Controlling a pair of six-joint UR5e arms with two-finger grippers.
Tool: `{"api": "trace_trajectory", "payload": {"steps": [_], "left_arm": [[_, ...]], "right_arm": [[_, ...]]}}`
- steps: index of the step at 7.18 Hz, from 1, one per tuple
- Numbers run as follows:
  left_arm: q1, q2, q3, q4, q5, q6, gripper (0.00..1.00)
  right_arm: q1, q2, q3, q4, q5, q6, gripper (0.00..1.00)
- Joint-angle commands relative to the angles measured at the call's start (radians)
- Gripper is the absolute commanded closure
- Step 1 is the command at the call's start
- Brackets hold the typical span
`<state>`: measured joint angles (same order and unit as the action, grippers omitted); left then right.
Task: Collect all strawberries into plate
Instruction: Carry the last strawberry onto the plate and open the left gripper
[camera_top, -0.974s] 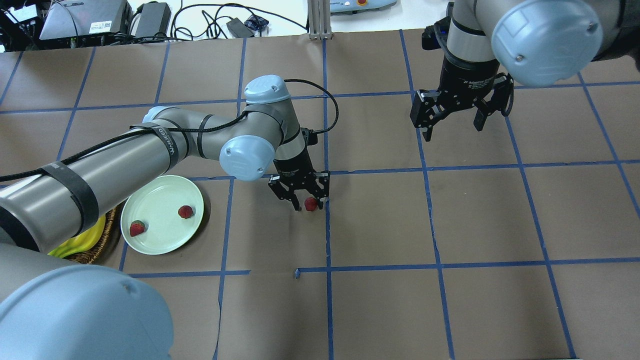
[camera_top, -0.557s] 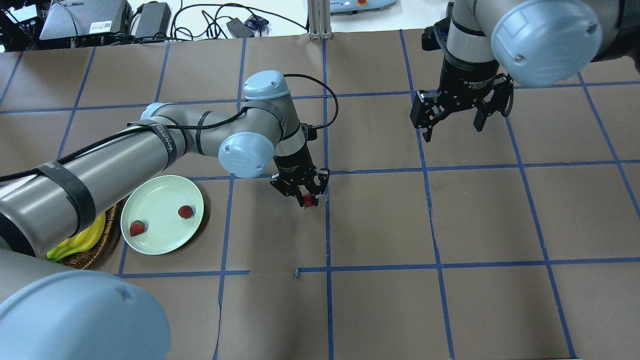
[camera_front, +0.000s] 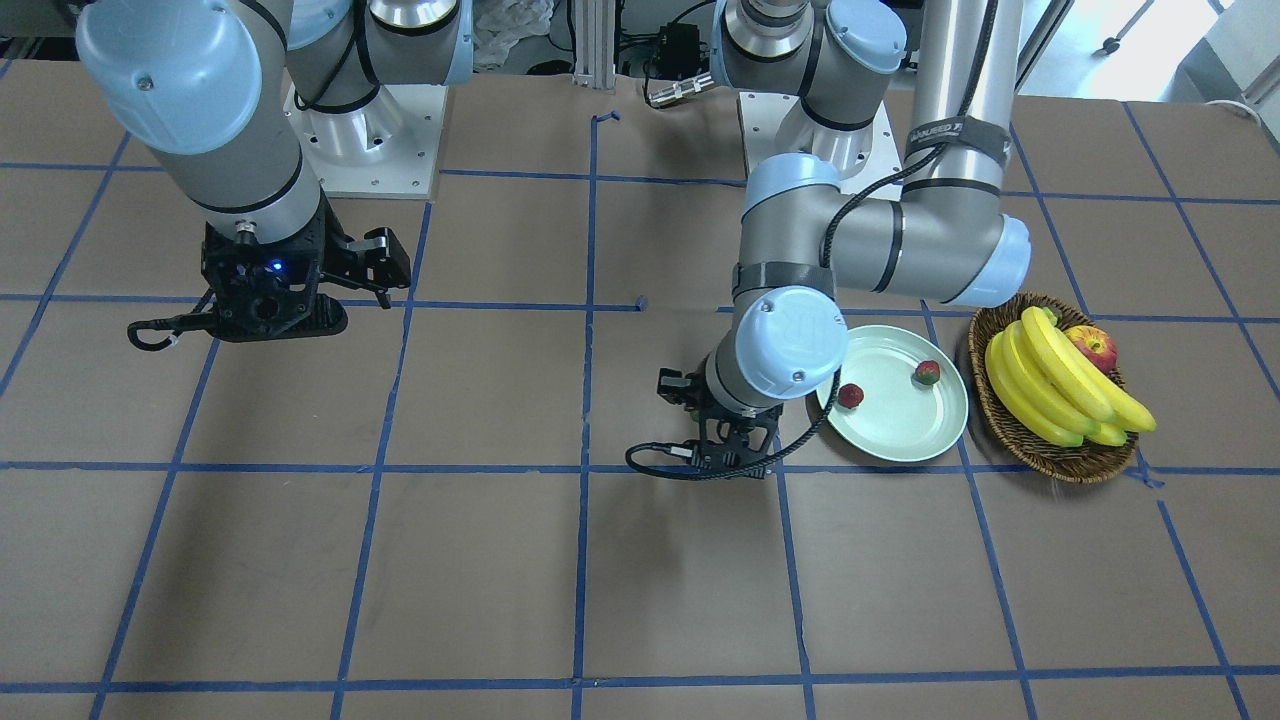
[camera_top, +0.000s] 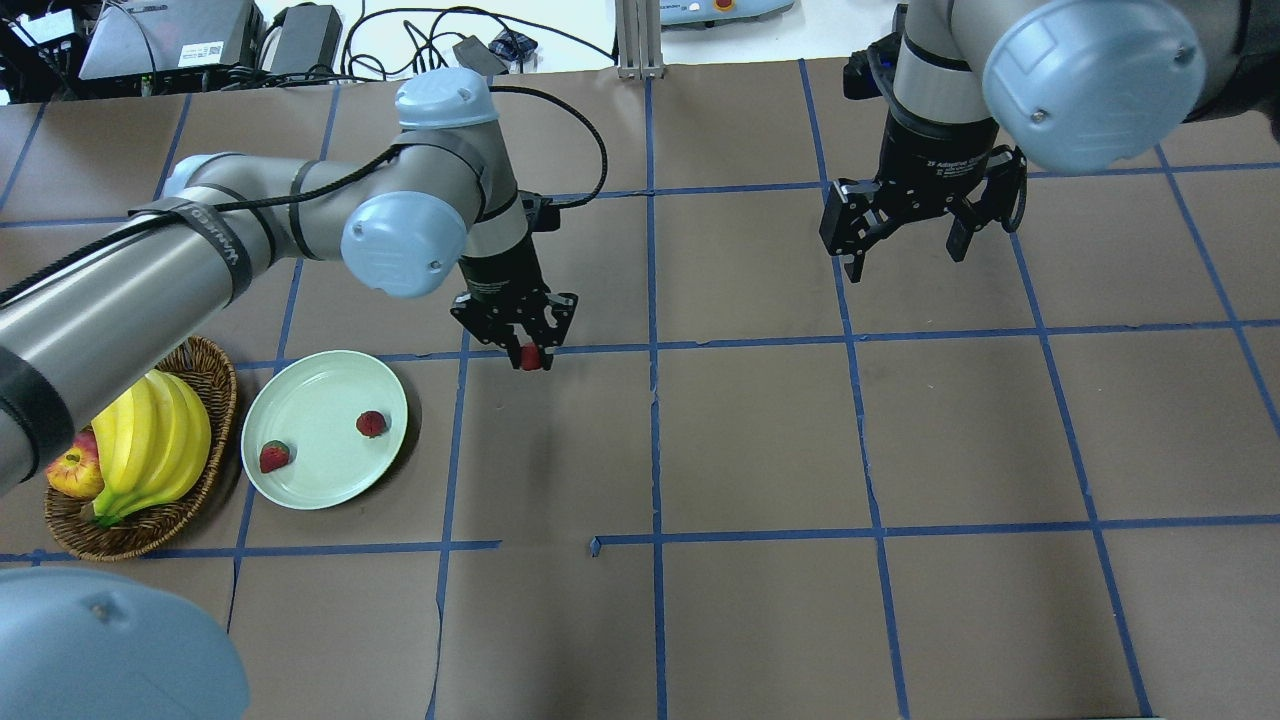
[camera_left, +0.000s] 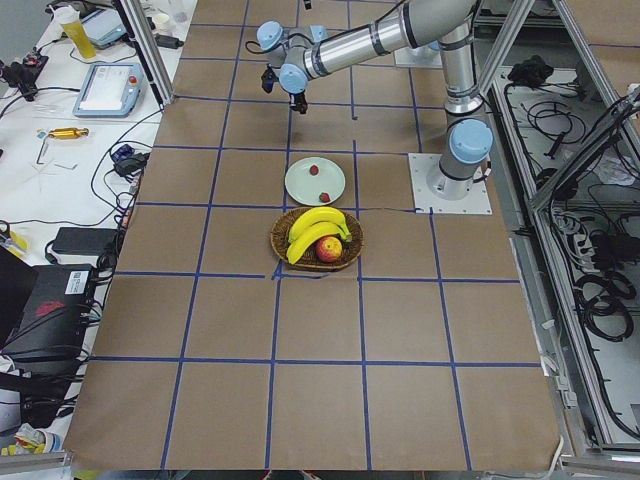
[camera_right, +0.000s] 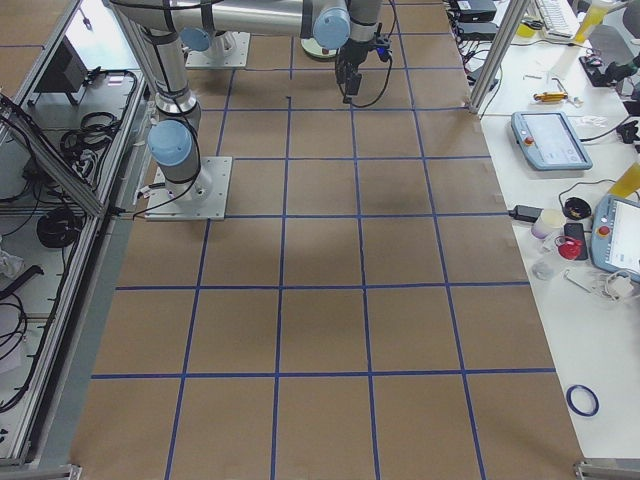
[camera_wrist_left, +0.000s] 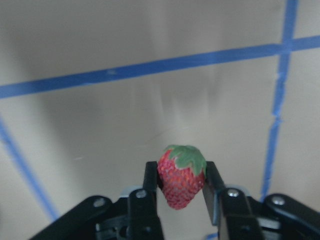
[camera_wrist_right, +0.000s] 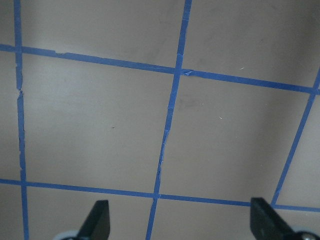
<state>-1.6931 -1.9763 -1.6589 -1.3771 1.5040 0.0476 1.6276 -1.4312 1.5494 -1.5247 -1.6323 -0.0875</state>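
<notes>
My left gripper (camera_top: 531, 352) is shut on a small red strawberry (camera_top: 531, 357) with a green cap and holds it above the brown table, right of and beyond the plate. The left wrist view shows the strawberry (camera_wrist_left: 181, 175) pinched between both fingers (camera_wrist_left: 150, 187). The pale green plate (camera_top: 318, 395) lies at the near left with two strawberries on it, one (camera_top: 371, 423) near its right rim and one (camera_top: 273, 457) at its lower left. My right gripper (camera_top: 905, 255) hangs open and empty over the far right of the table.
A brown wicker basket (camera_top: 215, 385) with bananas (camera_top: 150, 445) and a red-yellow apple (camera_top: 70, 470) stands just left of the plate. Blue tape lines grid the brown table. Cables and boxes lie beyond the far edge.
My left gripper closed on the strawberry, lifted it and carried it leftward and farther from the robot, closer to the plate. The right arm has stayed put.
</notes>
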Motion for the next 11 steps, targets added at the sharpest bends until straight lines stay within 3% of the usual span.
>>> {"api": "trace_trajectory", "payload": {"steps": [1, 3, 5, 6, 7, 8, 10, 11], "left_arm": [[0.096, 0.034, -0.008, -0.043, 0.158, 0.174, 1.0], [0.223, 0.036, -0.033, -0.066, 0.223, 0.349, 1.0], [0.286, 0.011, -0.068, -0.053, 0.303, 0.418, 1.0], [0.305, 0.005, -0.079, -0.04, 0.3, 0.414, 1.0], [0.305, 0.005, -0.085, -0.021, 0.288, 0.405, 0.11], [0.305, 0.013, -0.082, 0.025, 0.256, 0.382, 0.0], [0.293, 0.04, -0.065, 0.042, 0.219, 0.367, 0.0], [0.279, 0.071, -0.046, 0.077, 0.222, 0.196, 0.0]], "right_arm": [[0.0, 0.0, 0.0, -0.002, 0.002, 0.0, 0.0], [-0.002, 0.0, -0.002, -0.002, 0.002, 0.0, 0.0], [-0.002, 0.0, -0.002, -0.002, 0.002, 0.0, 0.0], [-0.002, 0.0, -0.002, -0.002, 0.002, 0.0, 0.0], [-0.002, 0.0, -0.003, -0.002, 0.002, 0.002, 0.0], [0.0, 0.0, -0.006, -0.002, 0.002, 0.002, 0.0], [0.0, -0.001, -0.014, -0.002, 0.002, 0.003, 0.0], [0.0, -0.002, -0.017, -0.002, 0.002, 0.003, 0.0]]}}
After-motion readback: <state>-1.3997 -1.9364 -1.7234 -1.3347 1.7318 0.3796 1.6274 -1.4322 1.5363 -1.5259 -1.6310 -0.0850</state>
